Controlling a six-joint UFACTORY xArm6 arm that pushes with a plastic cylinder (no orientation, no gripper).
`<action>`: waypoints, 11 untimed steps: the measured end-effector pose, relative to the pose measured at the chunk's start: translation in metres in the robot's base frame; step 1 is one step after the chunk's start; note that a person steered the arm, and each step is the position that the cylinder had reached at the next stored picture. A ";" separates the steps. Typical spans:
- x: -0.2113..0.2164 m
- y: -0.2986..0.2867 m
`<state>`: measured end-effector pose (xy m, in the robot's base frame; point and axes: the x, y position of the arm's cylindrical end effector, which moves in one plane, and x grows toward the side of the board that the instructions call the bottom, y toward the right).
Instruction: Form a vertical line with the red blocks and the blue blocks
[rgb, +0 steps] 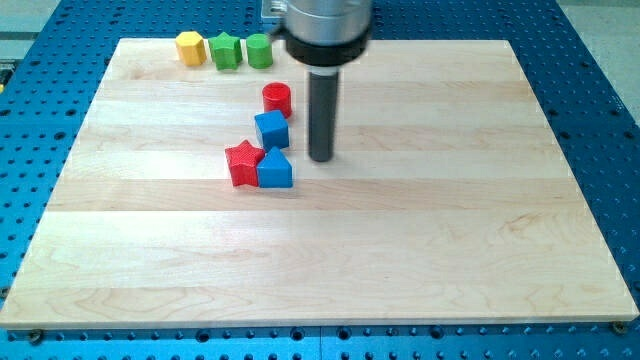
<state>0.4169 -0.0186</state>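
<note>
A red cylinder (277, 98) sits above a blue cube (271, 129) near the board's upper middle. Below them a red star (242, 163) touches a blue triangular block (275, 170) on its right. My tip (320, 157) is just right of the blue cube and up-right of the blue triangular block, apart from both. The rod rises from there to the arm's grey housing at the view's top.
A yellow hexagon block (190, 47), a green star (226, 50) and a green cylinder (260, 50) stand in a row at the board's top left edge. The wooden board (400, 250) lies on a blue perforated table.
</note>
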 end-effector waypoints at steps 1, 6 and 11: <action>0.060 -0.045; 0.112 -0.164; 0.033 -0.066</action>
<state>0.4500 -0.0849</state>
